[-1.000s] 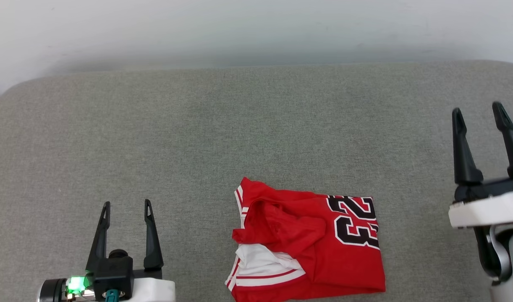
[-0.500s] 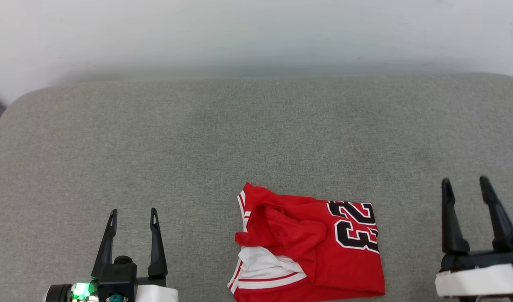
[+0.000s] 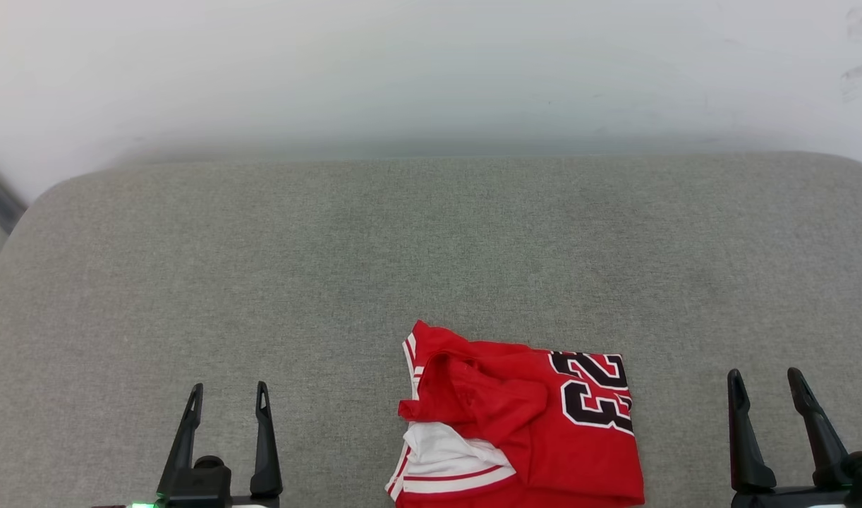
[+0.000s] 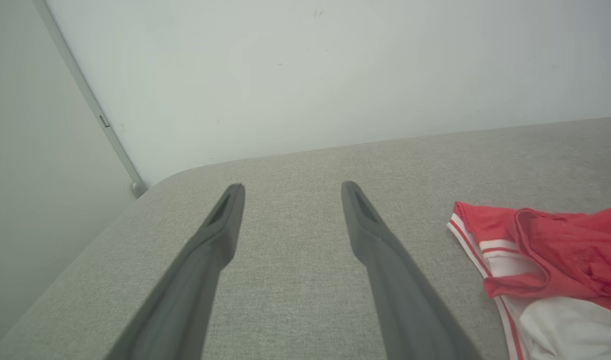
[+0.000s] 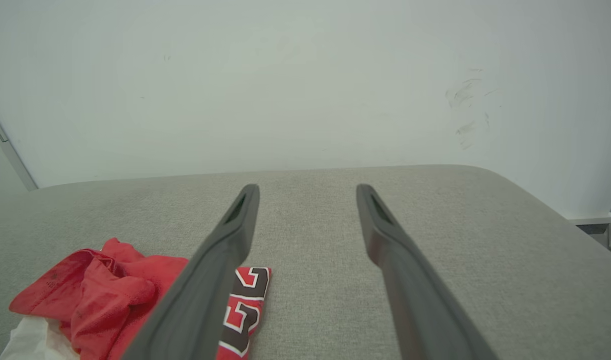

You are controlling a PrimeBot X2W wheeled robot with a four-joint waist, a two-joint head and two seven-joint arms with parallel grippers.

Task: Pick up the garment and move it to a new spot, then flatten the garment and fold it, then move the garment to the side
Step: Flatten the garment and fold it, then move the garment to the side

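A loosely folded red garment (image 3: 523, 416) bearing a black 23 lay near the front edge of a grey fabric-covered surface (image 3: 403, 247), whose rounded far corners met a plain white wall (image 3: 431, 70) — scuffed above the surface's right end. The left gripper (image 3: 230, 386) and right gripper (image 3: 764, 372) hovered over that front edge, fingers spread wide, holding nothing.
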